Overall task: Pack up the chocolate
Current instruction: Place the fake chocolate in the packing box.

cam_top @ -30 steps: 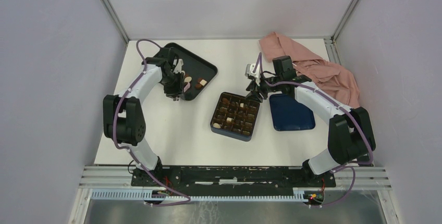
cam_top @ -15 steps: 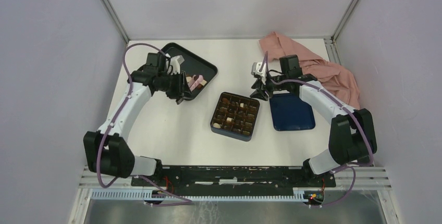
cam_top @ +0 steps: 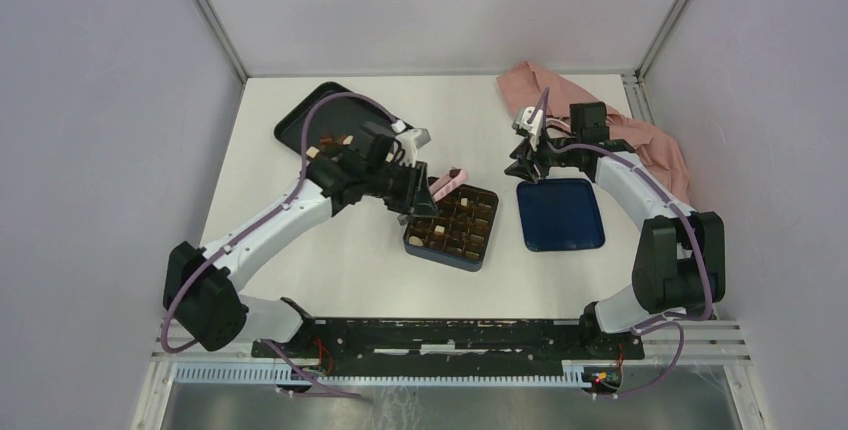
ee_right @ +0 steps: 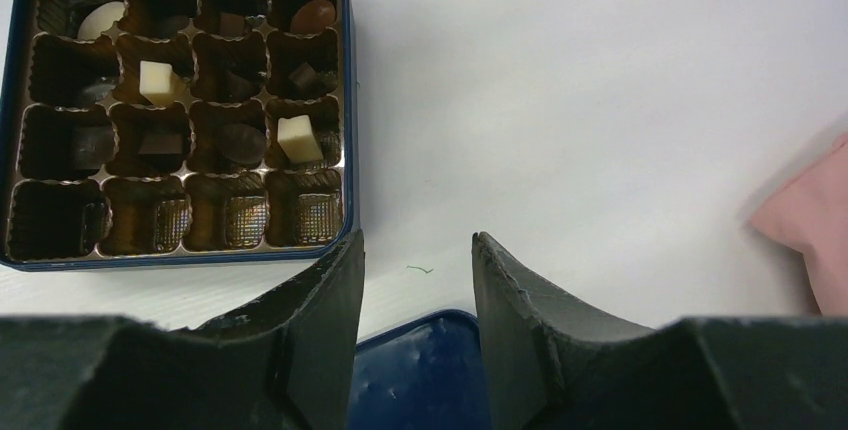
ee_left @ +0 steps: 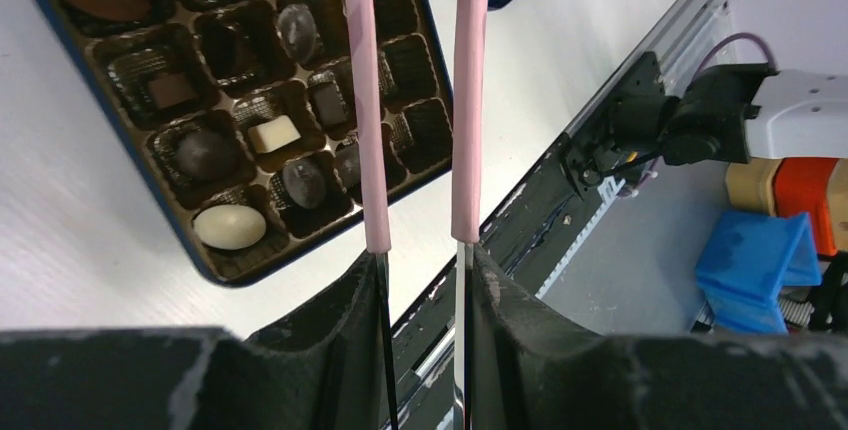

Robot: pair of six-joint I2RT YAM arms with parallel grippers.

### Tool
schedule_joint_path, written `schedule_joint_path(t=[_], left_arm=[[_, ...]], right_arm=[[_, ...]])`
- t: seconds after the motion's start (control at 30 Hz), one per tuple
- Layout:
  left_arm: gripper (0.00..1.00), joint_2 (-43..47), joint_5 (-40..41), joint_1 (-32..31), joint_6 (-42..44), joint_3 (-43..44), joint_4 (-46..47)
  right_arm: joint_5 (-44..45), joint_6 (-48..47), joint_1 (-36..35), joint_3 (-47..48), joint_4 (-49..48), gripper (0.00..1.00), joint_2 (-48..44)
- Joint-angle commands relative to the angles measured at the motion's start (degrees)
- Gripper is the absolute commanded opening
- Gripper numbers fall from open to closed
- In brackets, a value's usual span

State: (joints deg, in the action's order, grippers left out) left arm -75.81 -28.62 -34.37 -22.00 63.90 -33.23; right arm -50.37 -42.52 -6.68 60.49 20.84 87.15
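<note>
At the far left of the white counter (cam_top: pixel 330 250), a black tray (cam_top: pixel 298 120) with a raised rim and rounded corners carries a few stray pieces of chocolate (cam_top: pixel 344 139), well behind the left hand (ee_left: pixel 425 260). That hand hangs over the far left side of the dark blue box (ee_right: pixel 180 262). Its two rough black fingers (ee_left: pixel 340 310) are clamped on a pair of tweezers (ee_left: pixel 362 100), thin metal blades sleeved in smooth pink. The tweezers' arms stand slightly apart and cross above the box's compartments. Their tips reach the box's far edge, and I cannot tell whether they pinch a piece.

The box is square, and its fluted brown liner forms a grid of cells. Most cells hold one small piece each, with several of the right-hand ones empty. Among the pieces are a cream oval (ee_left: pixel 231 225), glossy dark rounds (ee_left: pixel 302 180), a cream square (ee_right: pixel 298 138) and a reddish-brown oval (ee_right: pixel 312 15).

Just right of the box lies a dark blue lid (cam_top: pixel 560 215), shallow with rounded corners. The right hand (ee_right: pixel 415 242) hovers above the bare counter at the lid's far left corner, the boxed chocolate ahead of it and to its left. Its fingers are spread and nothing is between them. A crumpled pink cloth (cam_top: pixel 655 150) lies at the far right.
</note>
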Motion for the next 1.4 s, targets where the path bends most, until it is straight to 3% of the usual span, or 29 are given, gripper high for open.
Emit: schedule_joint_path(t=[0.0,0.3,0.67,1.37], left_arm=[[0.02,-4.9,6.6,-5.0,-5.7,2.0,6.9],[0.02,-15.0,16.2,-12.7,-6.1,6.7,5.1],[0.07,-21.6,20.9,-16.9,-5.6,12.3,1.0],[0.34,-25.3,21.5,-17.7,-4.9,15.7,-1.7]], right_arm=[[-2.2,-0.3,0.3,0.0,-1.0,0.49,-1.3],[-1.9,-0.4,0.3,0.2,-1.0,0.50,-1.5],[-1.7,-0.4,0.6,0.1,-1.0,0.50,-1.8],[-2.0,-0.5,0.6,0.2,-0.9,0.50,-1.7]])
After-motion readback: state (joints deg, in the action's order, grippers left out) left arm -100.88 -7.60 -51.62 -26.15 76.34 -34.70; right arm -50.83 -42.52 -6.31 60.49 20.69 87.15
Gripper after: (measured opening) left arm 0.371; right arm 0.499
